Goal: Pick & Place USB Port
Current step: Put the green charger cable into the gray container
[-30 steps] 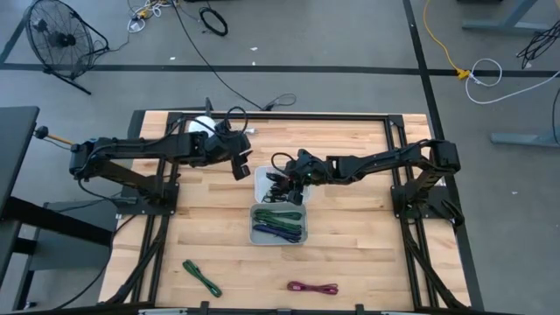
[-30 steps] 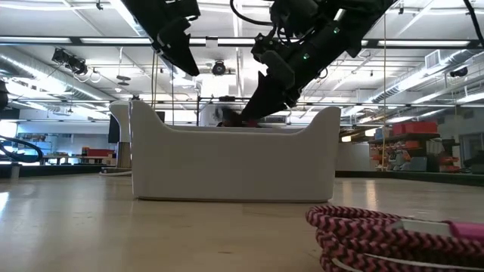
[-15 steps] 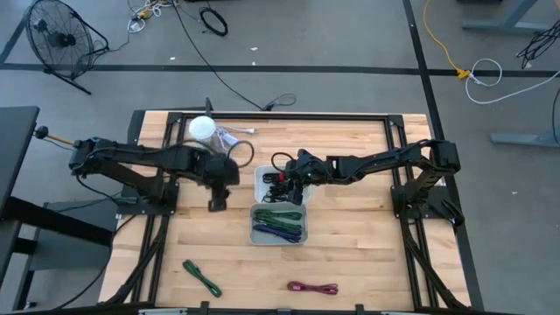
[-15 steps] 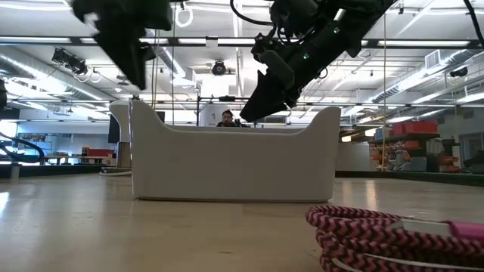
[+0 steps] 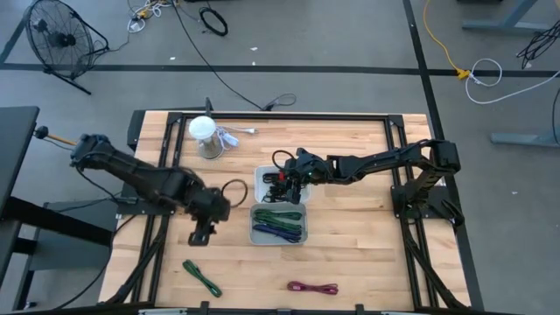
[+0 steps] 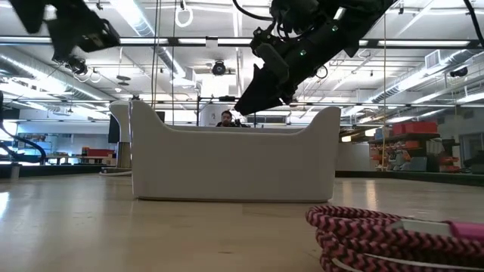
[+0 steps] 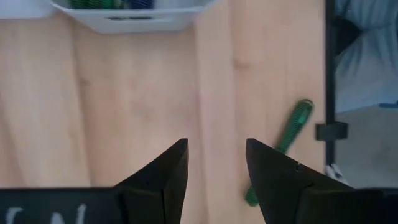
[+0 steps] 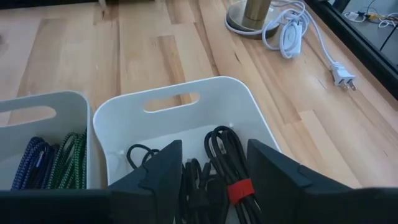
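Observation:
Two white bins stand side by side mid-table. The far bin [image 5: 274, 185] [image 8: 186, 118] holds black cables, one bundle [image 8: 225, 163] bound by a red tie. The near bin [image 5: 279, 225] holds green and blue cables [image 8: 55, 158]. My right gripper [image 5: 286, 181] [image 8: 214, 155] [image 6: 252, 97] hovers open just above the far bin, its fingers on either side of the black bundle. My left gripper [image 5: 202, 233] [image 7: 216, 155] is open above bare wood left of the near bin. A green cable [image 5: 201, 277] [image 7: 283, 146] and a pink cable [image 5: 312, 287] [image 6: 393, 234] lie flat near the near edge.
A white-shaded lamp [image 5: 203, 131] with a brass base [image 8: 252, 15] and white cord [image 8: 292, 37] stands at the far edge, left of centre. Black frame rails [image 5: 280, 117] border the table. Bare wood lies left of the bins [image 5: 188, 262] and around the near cables.
My left gripper has swung from beside the far bin toward the table's near-left, past the near bin's left side, and now hangs over bare wood closer to the green cable. My right gripper has stayed over the far bin, rising slightly.

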Available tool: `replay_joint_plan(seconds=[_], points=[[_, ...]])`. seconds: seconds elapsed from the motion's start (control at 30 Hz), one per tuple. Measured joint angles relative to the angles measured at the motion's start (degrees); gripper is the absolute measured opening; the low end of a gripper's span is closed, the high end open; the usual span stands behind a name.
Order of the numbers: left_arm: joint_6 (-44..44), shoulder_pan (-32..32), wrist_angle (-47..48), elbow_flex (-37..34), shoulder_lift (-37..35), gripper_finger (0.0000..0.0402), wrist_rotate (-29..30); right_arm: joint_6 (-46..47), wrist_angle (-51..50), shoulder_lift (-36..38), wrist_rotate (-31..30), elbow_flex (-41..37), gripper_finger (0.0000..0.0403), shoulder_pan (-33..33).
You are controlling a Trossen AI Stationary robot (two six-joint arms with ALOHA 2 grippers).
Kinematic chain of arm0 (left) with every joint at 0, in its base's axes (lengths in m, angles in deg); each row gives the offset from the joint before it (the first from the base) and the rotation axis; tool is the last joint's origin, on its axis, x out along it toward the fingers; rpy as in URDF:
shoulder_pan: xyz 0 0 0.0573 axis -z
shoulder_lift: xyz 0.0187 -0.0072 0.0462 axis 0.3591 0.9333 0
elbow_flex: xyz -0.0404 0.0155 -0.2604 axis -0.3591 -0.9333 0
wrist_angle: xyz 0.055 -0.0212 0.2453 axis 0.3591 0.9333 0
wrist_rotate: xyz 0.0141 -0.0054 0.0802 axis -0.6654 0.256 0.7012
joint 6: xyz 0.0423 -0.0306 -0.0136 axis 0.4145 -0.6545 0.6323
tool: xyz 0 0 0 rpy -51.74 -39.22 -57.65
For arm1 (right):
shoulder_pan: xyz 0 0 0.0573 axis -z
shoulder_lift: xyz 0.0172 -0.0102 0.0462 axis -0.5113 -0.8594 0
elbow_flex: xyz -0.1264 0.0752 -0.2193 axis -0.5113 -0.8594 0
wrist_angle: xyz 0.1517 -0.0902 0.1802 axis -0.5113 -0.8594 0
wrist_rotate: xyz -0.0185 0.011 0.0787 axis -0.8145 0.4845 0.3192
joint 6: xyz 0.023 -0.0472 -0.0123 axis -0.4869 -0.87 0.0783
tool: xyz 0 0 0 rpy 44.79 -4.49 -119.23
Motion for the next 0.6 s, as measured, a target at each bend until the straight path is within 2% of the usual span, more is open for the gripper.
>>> replay_joint_plan(seconds=[0.27,0.6], points=[[-10.4,11.4,-4.8,-0.3,0.2,0.0167,2.2,0.0,0.3,0.0,0.0,0.0,0.018,0.0],[-25.5,25.8,-6.9,-0.4,2.3,0.0166,13.8,0.0,0.2,0.0,0.0,0.0,0.018,0.0]])
